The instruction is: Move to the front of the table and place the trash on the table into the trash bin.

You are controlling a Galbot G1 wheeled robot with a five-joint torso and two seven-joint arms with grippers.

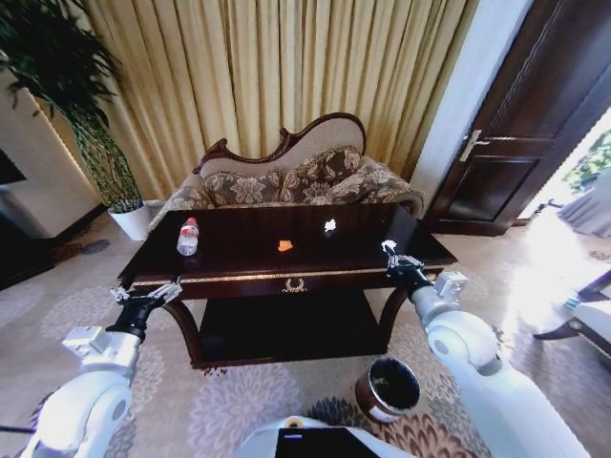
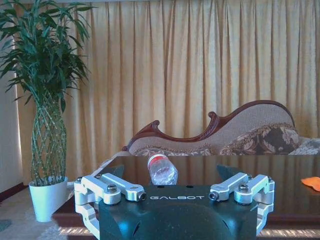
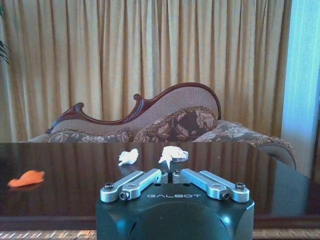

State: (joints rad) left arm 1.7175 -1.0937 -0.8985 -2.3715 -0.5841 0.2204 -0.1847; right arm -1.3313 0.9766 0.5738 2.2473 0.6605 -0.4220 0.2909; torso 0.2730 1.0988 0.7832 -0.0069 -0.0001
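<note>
I see the sofa (image 1: 296, 176) behind the table (image 1: 239, 262); bottle (image 1: 188, 237) left, orange scrap (image 1: 284, 245) centre, bin (image 1: 388, 388) lower right; left gripper (image 1: 145, 295) spread wide, empty; right gripper (image 1: 389, 250) pinching a white scrap (image 3: 172, 154).

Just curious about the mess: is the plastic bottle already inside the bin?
No, the bottle lies on the table, while the trash bin sits on the carpet.

Glossy white rounded arms narrow to black wrists, and behind the jaws of both the left gripper (image 2: 176, 196) and the right gripper (image 3: 171, 176) sit silver linkage bars with dark screws on black housings lettered GALBOT.
</note>
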